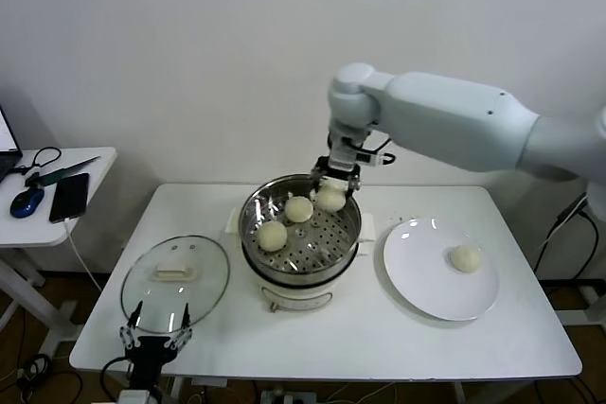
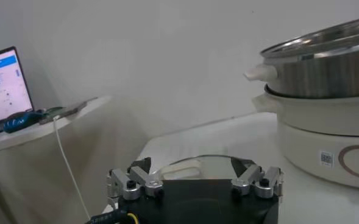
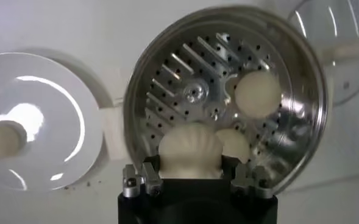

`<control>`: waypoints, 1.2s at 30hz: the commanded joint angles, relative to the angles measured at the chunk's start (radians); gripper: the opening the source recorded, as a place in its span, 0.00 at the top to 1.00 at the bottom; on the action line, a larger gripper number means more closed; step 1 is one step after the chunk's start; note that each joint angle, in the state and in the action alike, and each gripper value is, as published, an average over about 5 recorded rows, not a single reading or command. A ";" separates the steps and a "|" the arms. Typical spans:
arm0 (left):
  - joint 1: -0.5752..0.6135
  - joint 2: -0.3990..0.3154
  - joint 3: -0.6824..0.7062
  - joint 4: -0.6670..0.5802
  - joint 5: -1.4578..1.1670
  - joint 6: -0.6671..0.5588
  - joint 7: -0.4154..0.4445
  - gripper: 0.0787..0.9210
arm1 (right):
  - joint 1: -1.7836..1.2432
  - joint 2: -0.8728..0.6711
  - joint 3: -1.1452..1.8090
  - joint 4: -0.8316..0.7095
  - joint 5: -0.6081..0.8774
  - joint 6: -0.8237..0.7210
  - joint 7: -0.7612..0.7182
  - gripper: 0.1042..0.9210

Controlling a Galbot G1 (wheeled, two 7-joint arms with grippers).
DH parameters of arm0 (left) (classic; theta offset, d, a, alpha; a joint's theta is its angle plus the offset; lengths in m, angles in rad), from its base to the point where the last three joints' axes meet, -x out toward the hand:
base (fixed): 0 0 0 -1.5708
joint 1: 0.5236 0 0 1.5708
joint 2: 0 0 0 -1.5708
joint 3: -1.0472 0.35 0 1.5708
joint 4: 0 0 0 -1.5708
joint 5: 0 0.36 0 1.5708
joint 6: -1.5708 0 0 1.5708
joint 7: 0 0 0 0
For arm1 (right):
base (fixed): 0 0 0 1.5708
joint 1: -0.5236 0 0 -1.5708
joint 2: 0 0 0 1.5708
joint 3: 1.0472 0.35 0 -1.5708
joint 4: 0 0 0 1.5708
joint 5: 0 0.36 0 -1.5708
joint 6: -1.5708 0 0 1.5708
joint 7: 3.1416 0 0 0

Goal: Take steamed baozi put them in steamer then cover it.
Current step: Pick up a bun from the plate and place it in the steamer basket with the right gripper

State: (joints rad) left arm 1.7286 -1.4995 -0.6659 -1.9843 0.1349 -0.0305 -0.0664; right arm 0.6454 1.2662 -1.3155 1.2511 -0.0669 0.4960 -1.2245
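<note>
The steamer (image 1: 322,239) stands mid-table on its white pot base (image 1: 298,292). Two baozi (image 1: 272,236) (image 1: 299,209) lie inside. My right gripper (image 1: 333,188) is shut on a third baozi (image 1: 330,198), held just over the steamer's far right part. In the right wrist view this baozi (image 3: 190,149) sits between the fingers, above the perforated floor (image 3: 179,67). A fourth baozi (image 1: 465,258) lies on the white plate (image 1: 426,286). The glass cover (image 1: 204,286) lies flat left of the steamer. My left gripper (image 1: 156,321) is open and parked at the cover's near edge.
A side table (image 1: 57,219) at the far left carries a mouse (image 1: 26,202), a phone (image 1: 69,197) and a laptop edge. A wall runs behind the main table. In the left wrist view, the cover (image 2: 203,164) lies just ahead and the steamer (image 2: 325,67) beyond.
</note>
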 commanded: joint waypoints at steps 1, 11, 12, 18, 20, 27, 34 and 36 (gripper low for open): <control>0.006 0.006 -0.003 0.006 -0.008 -0.007 0.001 0.12 | -0.075 0.101 -0.013 0.018 -0.036 0.040 -0.005 0.32; 0.023 0.012 -0.014 0.017 -0.025 -0.020 0.001 0.12 | -0.134 0.119 -0.021 -0.014 -0.062 0.054 -0.006 0.31; 0.023 0.012 -0.015 0.016 -0.026 -0.020 0.001 0.12 | -0.137 0.119 -0.021 -0.018 -0.062 0.054 -0.006 0.31; 0.016 0.011 -0.015 0.024 -0.027 -0.019 0.001 0.12 | -0.146 0.113 -0.026 -0.017 -0.057 0.051 -0.007 0.31; 0.014 0.011 -0.015 0.026 -0.027 -0.019 0.001 0.12 | -0.148 0.111 -0.027 -0.019 -0.056 0.049 -0.007 0.31; 0.009 0.011 -0.013 0.029 -0.025 -0.017 0.001 0.12 | -0.149 0.109 -0.011 -0.034 -0.064 0.047 -0.006 0.17; 0.011 0.011 -0.011 0.027 -0.023 -0.017 0.000 0.12 | -0.099 0.065 0.018 -0.011 -0.049 0.060 -0.019 0.12; 0.011 0.011 -0.011 0.026 -0.024 -0.017 0.000 0.12 | -0.068 0.031 0.030 0.000 -0.023 0.052 -0.020 0.12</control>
State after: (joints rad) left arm 1.7387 -1.4890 -0.6775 -1.9569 0.1105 -0.0479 -0.0659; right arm 0.5356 1.3395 -1.3042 1.2391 -0.1127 0.5486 -1.2401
